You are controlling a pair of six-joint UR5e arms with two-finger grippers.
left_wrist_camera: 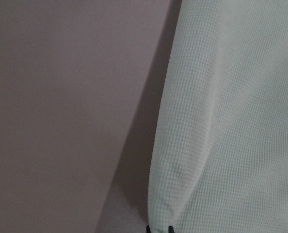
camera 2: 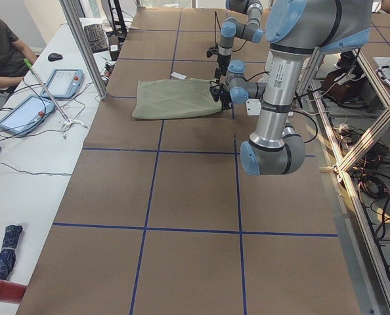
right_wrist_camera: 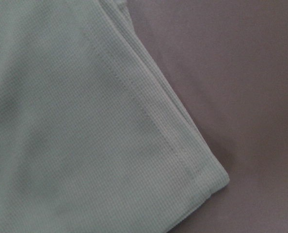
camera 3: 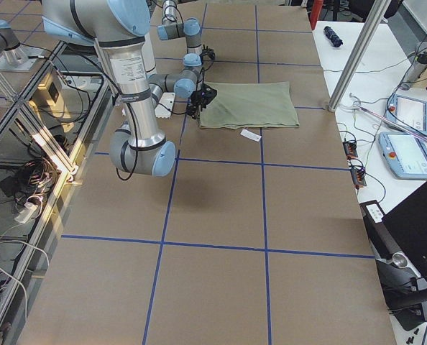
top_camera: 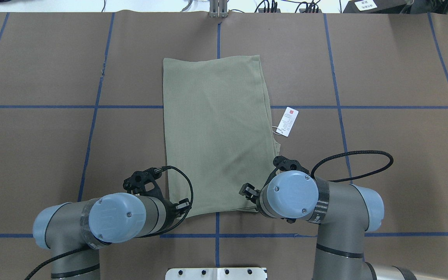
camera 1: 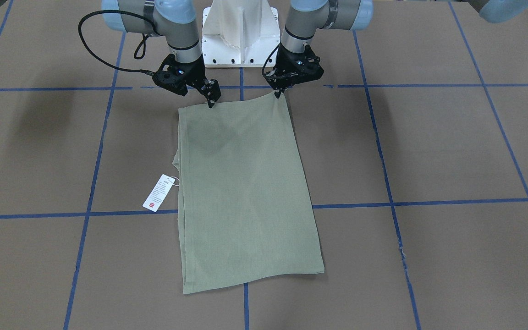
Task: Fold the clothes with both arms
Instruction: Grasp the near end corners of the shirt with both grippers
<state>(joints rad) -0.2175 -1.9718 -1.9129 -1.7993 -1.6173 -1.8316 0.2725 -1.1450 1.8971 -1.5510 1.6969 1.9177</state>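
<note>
The sage-green shirt (camera 1: 245, 192) lies folded into a long rectangle in the middle of the table, also in the overhead view (top_camera: 216, 136). Its white hang tag (camera 1: 158, 192) sticks out on the robot's right side. My left gripper (camera 1: 277, 93) is shut on the shirt's near corner on the robot's left and lifts it into a small peak; the left wrist view shows the pinched cloth (left_wrist_camera: 221, 121). My right gripper (camera 1: 211, 103) is open above the near edge, a little inward from the other corner (right_wrist_camera: 216, 177), which lies flat.
The brown table cover (camera 1: 429, 146) carries a grid of blue tape lines. The white pedestal base (camera 1: 241, 32) stands just behind the grippers. A side bench with tablets (camera 2: 60, 82) and a seated person (camera 2: 1, 46) lies beyond the table's far edge.
</note>
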